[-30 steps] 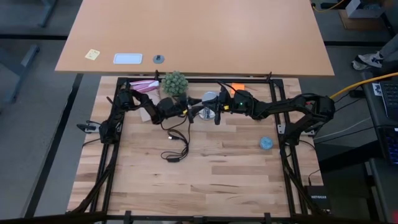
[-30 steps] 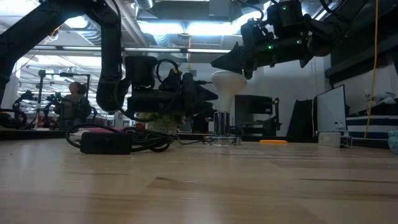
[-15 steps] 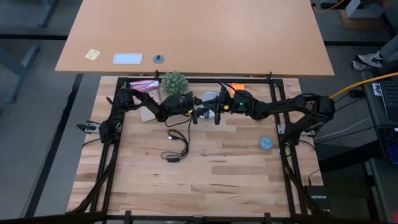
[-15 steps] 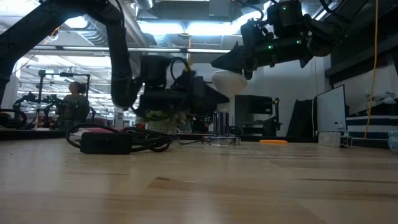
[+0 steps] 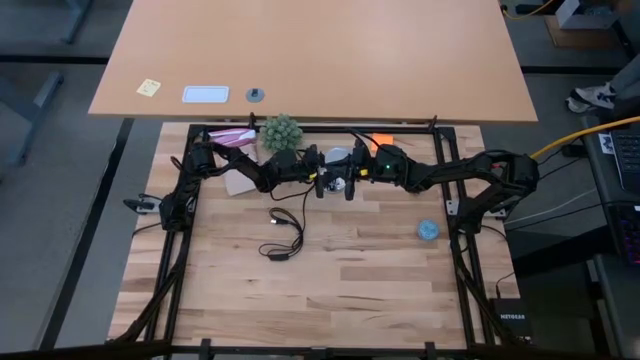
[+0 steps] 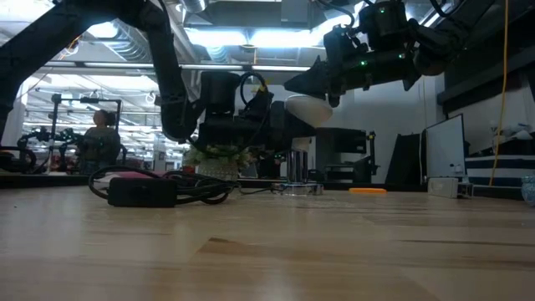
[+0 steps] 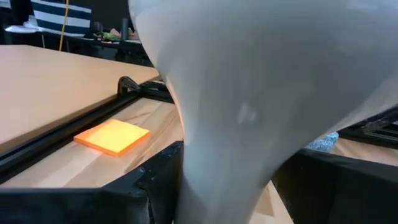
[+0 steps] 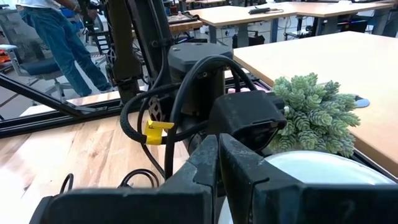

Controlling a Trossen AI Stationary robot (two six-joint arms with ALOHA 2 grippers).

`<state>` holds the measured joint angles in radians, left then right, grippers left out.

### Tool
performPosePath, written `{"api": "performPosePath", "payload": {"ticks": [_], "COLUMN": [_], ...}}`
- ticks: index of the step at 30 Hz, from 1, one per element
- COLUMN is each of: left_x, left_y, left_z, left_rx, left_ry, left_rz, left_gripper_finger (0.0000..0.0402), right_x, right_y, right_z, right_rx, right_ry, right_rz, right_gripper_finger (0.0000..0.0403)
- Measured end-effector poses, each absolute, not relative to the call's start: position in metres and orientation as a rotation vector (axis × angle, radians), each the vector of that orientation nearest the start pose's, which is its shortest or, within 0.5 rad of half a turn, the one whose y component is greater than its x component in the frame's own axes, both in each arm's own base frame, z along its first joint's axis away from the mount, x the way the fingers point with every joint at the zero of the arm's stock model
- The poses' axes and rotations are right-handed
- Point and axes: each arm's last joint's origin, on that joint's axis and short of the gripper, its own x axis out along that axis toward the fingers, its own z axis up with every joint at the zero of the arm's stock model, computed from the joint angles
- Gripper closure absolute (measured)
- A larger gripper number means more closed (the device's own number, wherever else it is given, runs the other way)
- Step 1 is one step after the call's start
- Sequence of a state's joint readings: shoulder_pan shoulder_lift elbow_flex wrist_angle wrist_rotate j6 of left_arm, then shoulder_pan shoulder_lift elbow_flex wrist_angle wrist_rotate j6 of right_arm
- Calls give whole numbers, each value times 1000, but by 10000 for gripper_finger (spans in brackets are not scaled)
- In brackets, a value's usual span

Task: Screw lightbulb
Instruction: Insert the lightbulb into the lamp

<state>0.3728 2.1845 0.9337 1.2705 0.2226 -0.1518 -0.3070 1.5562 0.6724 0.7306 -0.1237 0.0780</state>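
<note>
The lightbulb (image 6: pixel 307 109) is standing upright near the table's far edge, right of the plant (image 5: pixel 281 132). The left gripper (image 5: pixel 322 177) is straddling its neck with fingers spread. The right gripper (image 6: pixel 294 84), fingers pressed together, is hovering over the dome.

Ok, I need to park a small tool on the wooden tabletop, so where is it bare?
Free: the near half of the wooden tabletop, below the black cord and the small light-blue object. Crowded: the far strip, where both grippers meet at the lightbulb beside the green plant and orange sticky note.
</note>
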Motion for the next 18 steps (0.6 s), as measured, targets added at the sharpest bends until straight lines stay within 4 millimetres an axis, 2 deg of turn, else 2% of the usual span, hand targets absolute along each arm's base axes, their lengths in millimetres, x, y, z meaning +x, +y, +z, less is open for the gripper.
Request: {"api": "performPosePath", "payload": {"ticks": [5,8,10,18], "left_x": [377,377,377,377], "left_y": [141,141,141,141], "left_z": [107,107,107,107], "left_rx": [-138,-142,-143,-139], "left_ry": [-30,-34,-31,-32], "left_rz": [157,160,157,153], "left_gripper_finger": [228,252,264,258], "right_x": [299,298,298,298], "right_y": [-91,-91,-91,-91], "right_z": [200,188,192,195], "right_rx": [116,131,127,94], "right_ry": [161,236,219,199], "right_rz": [-186,-194,-190,-186], "right_gripper_finger": [379,379,379,379]}}
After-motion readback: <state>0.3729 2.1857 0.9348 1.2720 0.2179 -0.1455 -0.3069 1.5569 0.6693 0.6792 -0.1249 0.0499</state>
